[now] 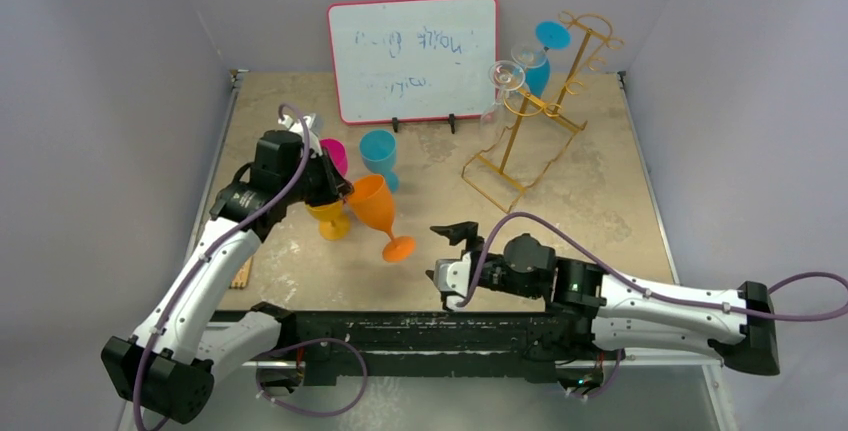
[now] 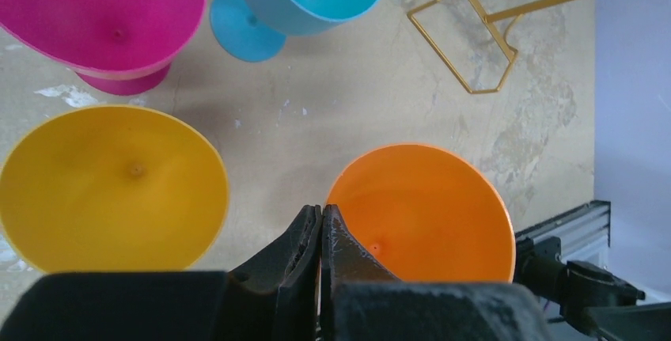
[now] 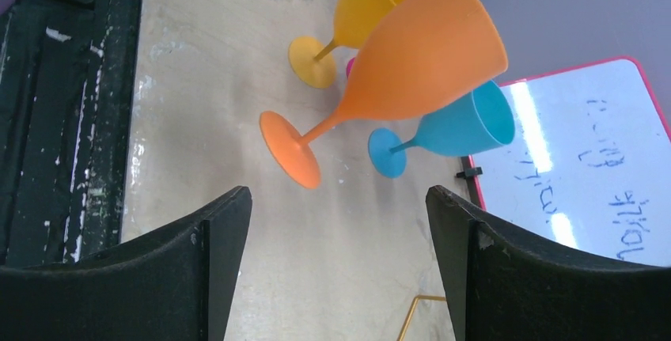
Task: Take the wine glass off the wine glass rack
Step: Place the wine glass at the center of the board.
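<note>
The gold wire wine glass rack stands at the back right, tilted in the top view, with two clear wine glasses and a blue one hanging on its hooks. An orange wine glass hangs tilted in the air, its foot off the table. My left gripper is shut on the rim of this orange wine glass, one finger inside the bowl. The right gripper hovers by the front middle, open, with only bare table between its fingers.
A yellow glass, a pink glass and a blue glass stand close around the left gripper. The red-framed whiteboard stands at the back. A black rail runs along the near edge.
</note>
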You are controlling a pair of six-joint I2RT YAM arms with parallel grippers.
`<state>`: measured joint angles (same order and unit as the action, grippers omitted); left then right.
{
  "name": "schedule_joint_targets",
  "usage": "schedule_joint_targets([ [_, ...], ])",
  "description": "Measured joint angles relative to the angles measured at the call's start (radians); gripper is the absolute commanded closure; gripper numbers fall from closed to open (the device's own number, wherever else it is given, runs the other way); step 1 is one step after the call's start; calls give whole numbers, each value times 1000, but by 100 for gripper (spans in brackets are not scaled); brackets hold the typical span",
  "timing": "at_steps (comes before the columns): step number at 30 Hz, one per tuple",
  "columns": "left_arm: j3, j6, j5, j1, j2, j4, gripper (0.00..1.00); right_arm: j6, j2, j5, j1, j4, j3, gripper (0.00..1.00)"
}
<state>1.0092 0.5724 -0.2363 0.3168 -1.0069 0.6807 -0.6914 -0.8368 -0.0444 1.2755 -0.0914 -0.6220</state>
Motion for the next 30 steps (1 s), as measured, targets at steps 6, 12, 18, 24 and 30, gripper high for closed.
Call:
schedule_joint_targets([
  [6, 0, 10, 200, 136, 16, -37, 100, 118, 70, -32, 0, -126, 66, 5],
  [12, 0, -19, 394, 296, -12, -45, 100, 370, 99, -182, 0, -214, 90, 0],
  [18, 12, -106, 551, 301, -88, -46, 100, 877, 154, -472, 0, -37, 61, 0],
  [24, 14, -138, 590, 301, -131, -94, 100, 1395, 212, -654, -2, 296, 13, 0],
  [30, 15, -140, 611, 301, -174, -150, 100, 1714, 274, -698, -2, 425, 62, 0],
])
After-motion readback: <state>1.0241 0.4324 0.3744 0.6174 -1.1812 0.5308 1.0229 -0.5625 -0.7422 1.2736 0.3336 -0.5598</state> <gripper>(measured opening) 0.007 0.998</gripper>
